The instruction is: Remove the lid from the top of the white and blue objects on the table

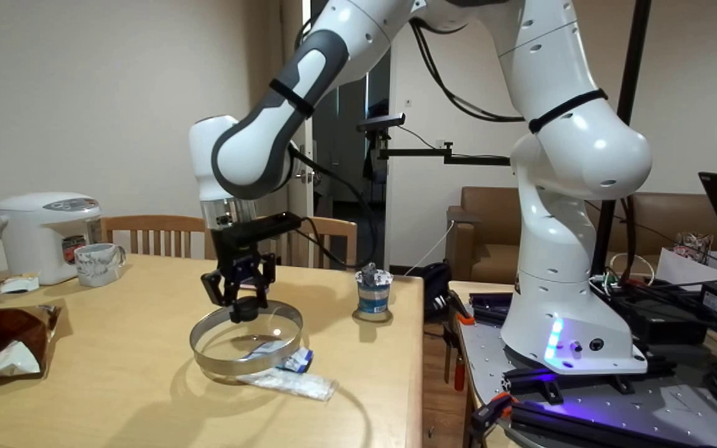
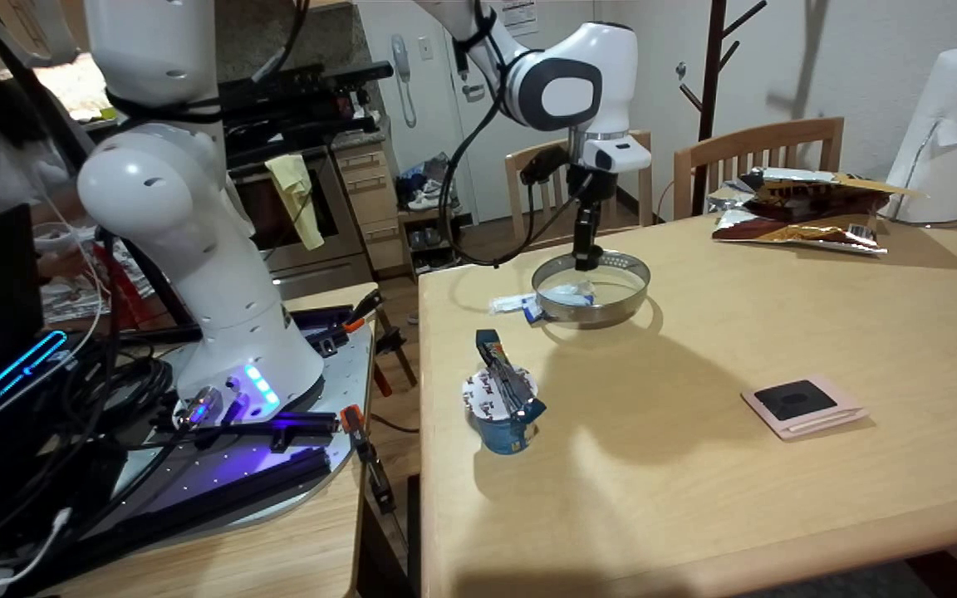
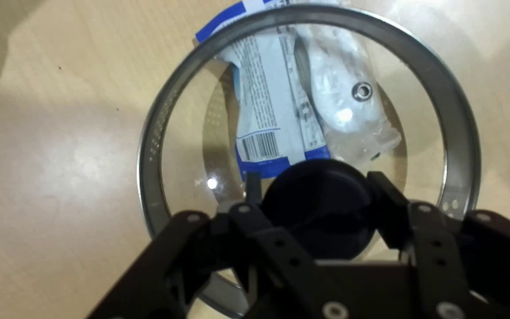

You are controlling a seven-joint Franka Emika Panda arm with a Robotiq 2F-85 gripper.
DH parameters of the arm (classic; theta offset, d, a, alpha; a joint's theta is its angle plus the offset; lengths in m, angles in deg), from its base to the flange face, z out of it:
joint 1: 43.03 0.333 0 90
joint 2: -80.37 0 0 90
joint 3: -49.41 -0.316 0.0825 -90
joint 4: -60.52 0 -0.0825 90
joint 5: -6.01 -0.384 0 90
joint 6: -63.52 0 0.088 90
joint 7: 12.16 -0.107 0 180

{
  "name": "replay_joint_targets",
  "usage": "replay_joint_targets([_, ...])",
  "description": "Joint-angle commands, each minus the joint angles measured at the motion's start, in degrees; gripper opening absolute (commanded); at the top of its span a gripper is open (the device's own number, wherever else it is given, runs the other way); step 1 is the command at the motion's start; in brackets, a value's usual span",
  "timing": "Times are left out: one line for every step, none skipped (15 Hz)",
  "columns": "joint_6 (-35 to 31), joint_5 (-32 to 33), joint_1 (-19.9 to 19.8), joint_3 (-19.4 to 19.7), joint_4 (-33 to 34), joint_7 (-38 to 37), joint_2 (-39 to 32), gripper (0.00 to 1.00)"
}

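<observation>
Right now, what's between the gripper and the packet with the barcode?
The glass lid: in the wrist view, the gripper grips its black knob, and the packet shows through the glass.

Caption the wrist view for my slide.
Gripper closed on the knob of a glass lid, white and blue packet visible through it.

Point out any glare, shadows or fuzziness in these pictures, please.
Wrist view: a small white glint on the glass lid, the gripper dark and slightly soft; in an exterior view, broad soft shadows across the table; in both exterior views, blue-violet light on the robot base.
</observation>
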Motion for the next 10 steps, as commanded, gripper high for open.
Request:
replay_joint_targets([3.96,3.26,0.1,1.42,4.89,-1.45,-0.7,0.35])
replay_joint_targets([5.04,4.17,0.31,1.9,5.98,-2.05,-0.52,0.35])
replay_joint_targets([6.47,4.54,0.23,2.01,7.01,-1.83,-0.19,0.35])
replay_joint_targets([7.89,5.08,0.3,2.19,8.09,-2.06,0.16,0.35])
replay_joint_targets([8.9,5.56,0.32,2.25,9.26,-2.22,0.1,0.35])
replay_joint_targets([9.77,6.05,0.39,2.27,10.65,-2.48,-0.33,0.35])
replay_joint_targets([10.44,6.21,0.28,2.11,11.83,-2.25,-0.61,0.35])
replay_joint_targets([9.78,6.51,0.43,1.88,12.99,-2.39,-2.18,0.35])
replay_joint_targets([9.98,6.66,0.47,1.79,14.02,-2.29,-2.66,0.35])
replay_joint_targets([9.87,6.98,0.6,1.81,15.15,-2.21,-3.45,0.35])
